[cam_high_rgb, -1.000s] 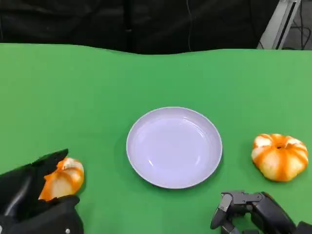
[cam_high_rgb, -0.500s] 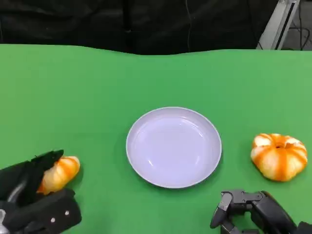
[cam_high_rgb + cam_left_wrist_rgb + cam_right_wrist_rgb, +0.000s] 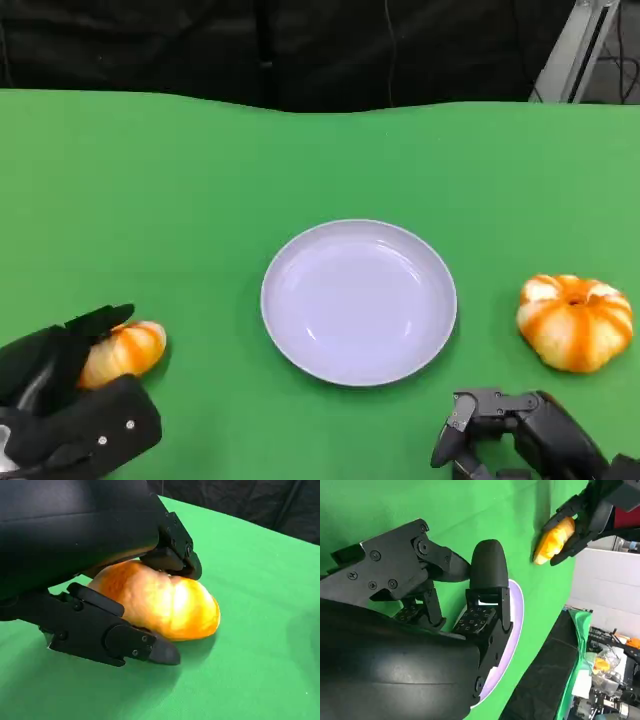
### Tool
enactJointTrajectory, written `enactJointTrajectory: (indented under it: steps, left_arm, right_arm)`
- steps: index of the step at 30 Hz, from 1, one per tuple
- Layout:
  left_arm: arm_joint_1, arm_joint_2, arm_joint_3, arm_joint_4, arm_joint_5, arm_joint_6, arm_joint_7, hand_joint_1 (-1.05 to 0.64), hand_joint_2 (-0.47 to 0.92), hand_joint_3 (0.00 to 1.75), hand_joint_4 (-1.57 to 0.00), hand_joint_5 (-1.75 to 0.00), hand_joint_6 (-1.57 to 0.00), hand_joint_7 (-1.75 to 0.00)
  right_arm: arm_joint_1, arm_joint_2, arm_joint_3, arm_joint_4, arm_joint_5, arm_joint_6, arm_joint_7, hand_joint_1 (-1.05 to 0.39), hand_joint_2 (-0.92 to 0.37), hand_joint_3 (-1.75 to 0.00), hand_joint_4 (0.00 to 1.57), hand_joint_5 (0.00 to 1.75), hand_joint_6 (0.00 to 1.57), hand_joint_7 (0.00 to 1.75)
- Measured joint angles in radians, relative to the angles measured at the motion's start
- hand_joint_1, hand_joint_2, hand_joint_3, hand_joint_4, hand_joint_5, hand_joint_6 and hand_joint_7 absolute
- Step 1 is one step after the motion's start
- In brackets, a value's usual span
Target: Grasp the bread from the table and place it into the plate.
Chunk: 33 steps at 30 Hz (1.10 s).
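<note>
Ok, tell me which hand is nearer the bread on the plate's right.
Right. The right hand sits just in front of that bread, not touching it. The left hand is across the plate, open around the other bread.

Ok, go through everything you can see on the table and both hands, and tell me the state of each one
left hand: fingers open around the bread
bread between the left fingers: not yet gripped, underside on the green table
plate: upright, holding nothing
other bread: lying on the table beside the plate, untouched
right hand: holding nothing, fingers closed
</note>
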Motion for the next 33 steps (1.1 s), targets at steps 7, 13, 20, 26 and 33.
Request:
enactJointTrajectory:
  steps: [7,13,20,26,33]
  left_arm:
    - [0.0,0.014,-0.018,-0.004,-0.006,-0.002,-0.002,-0.04,0.83,0.01,-0.83,-0.02,-0.61,-0.01]
    - [-0.001,0.014,-0.023,-0.004,-0.013,0.007,0.001,-0.07,0.82,0.01,-0.89,-0.03,-0.76,-0.05]
    - [-0.003,-0.019,-0.034,-0.02,0.015,0.064,0.128,-0.26,0.85,0.0,-0.59,-1.7,-0.48,-1.66]
    - [0.004,-0.043,-0.028,-0.021,0.009,0.069,0.191,-0.11,0.85,0.0,-0.65,-1.75,-0.49,-1.75]
    - [0.025,-0.057,-0.023,-0.021,-0.007,0.027,0.241,-0.1,0.83,0.0,-0.67,-1.75,-0.49,-1.75]
  right_arm:
    - [0.0,0.0,0.0,-0.001,0.0,0.001,0.0,-0.13,-0.66,-0.87,0.83,1.46,0.88,1.1]
    - [0.0,0.0,0.0,-0.001,0.0,0.001,-0.001,-0.13,-0.66,-0.87,0.83,1.46,0.88,1.09]
    - [0.0,0.0,0.0,-0.001,0.0,0.003,-0.002,-0.14,-0.66,-0.87,0.82,1.46,0.87,1.09]
    - [0.0,0.0,0.0,-0.001,0.0,0.007,-0.003,-0.14,-0.67,-0.86,0.82,1.46,0.87,1.09]
    - [0.0,0.0,0.0,-0.007,0.0,0.007,-0.003,-0.14,-0.66,-0.87,0.83,1.46,0.87,1.09]
